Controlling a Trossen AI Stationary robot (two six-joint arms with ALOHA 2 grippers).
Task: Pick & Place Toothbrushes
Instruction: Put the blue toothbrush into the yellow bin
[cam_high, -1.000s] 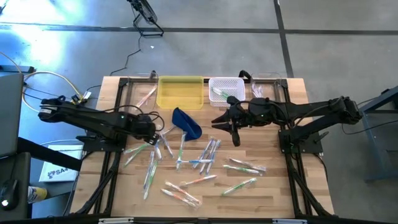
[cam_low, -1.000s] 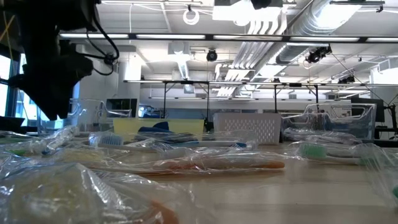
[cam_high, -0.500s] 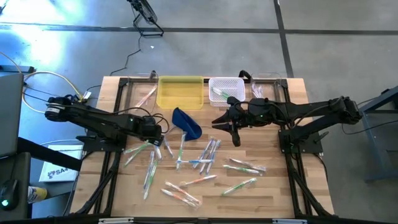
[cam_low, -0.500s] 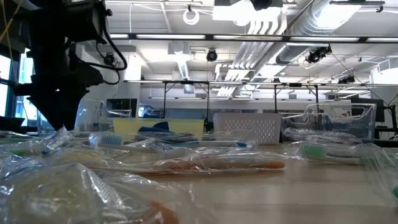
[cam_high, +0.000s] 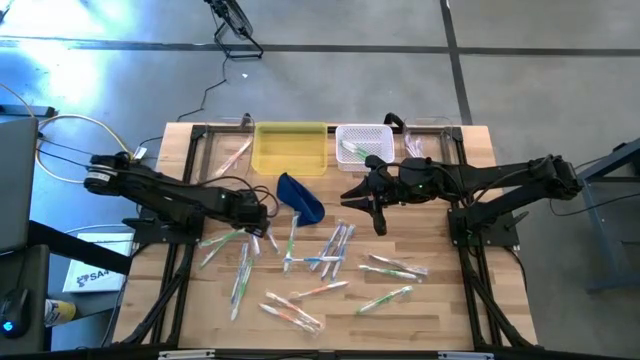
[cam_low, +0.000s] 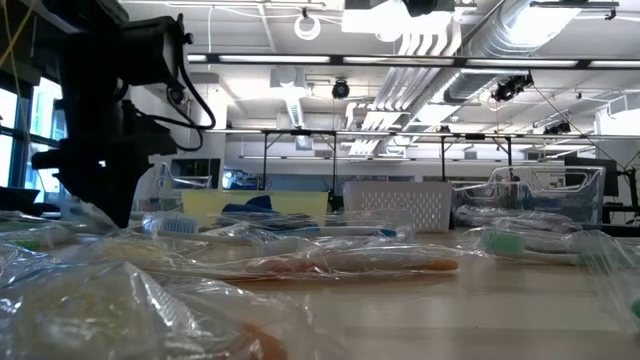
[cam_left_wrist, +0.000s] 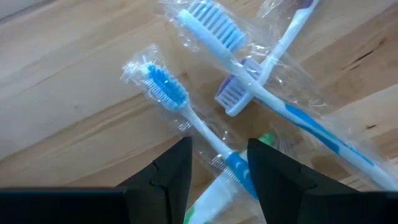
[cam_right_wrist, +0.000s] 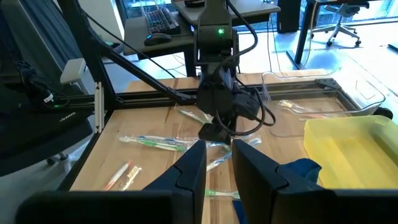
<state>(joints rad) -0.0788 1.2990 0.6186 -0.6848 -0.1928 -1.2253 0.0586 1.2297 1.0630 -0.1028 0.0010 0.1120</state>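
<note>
My left gripper (cam_left_wrist: 217, 165) hangs low over the left half of the table (cam_high: 440, 310), its two fingers (cam_left_wrist: 171, 171) parted and bare, with a blue-bristled toothbrush (cam_left_wrist: 186, 118) running straight into the gap between them — not yet pinched. From above, that gripper (cam_high: 262, 213) sits at the upper edge of the scattered toothbrushes (cam_high: 330, 255), just left of the dark blue pouch (cam_high: 300, 197). The brush under me is white with a blue head, sealed in a crinkled clear wrapper; two more wrapped brushes cross each other just beyond it, one pale blue (cam_left_wrist: 211, 28), one with a purple-tinged head (cam_left_wrist: 233, 99), and a bit of green shows beside my right finger. The rest lie loose across the wood toward the front edge, in green, orange and blue, each in its own sleeve. My right gripper (cam_high: 378, 222) hovers near the middle of the table, below the white basket (cam_high: 364, 131), fingers only narrowly apart with nothing between them. Along the far edge stand a yellow tray (cam_high: 290, 150), the basket and clear bins (cam_high: 432, 135) — the wood between the pouch and my right gripper is bare, while the black frame rails run down both sides.
</note>
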